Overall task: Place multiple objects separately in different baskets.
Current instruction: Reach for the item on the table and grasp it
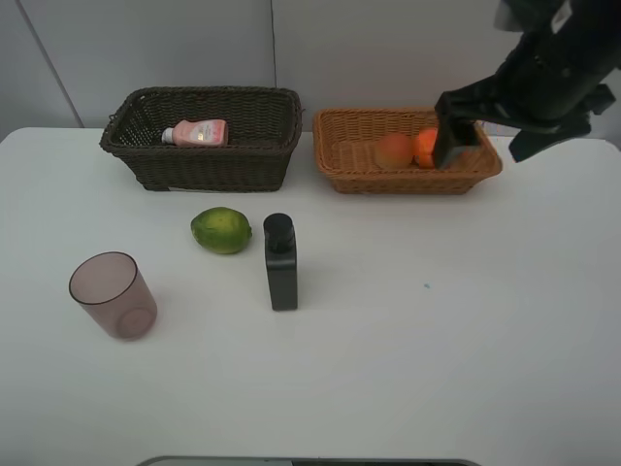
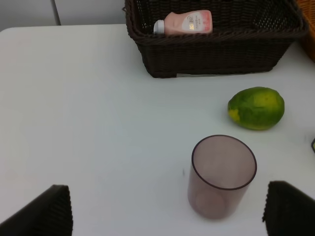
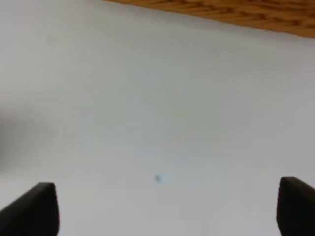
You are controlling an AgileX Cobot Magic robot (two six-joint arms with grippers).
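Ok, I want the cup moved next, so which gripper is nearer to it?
Left. The left gripper hangs open just short of the cup, which stands ahead of its fingers; the right gripper is far off, up by the orange-tan basket.

White table (image 1: 437,369), pale panelled wall (image 1: 146,49), tiny bluish speck (image 1: 425,285), perhaps paint

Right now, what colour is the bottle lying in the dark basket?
The bottle is pink with a white cap, clearest in the left wrist view.
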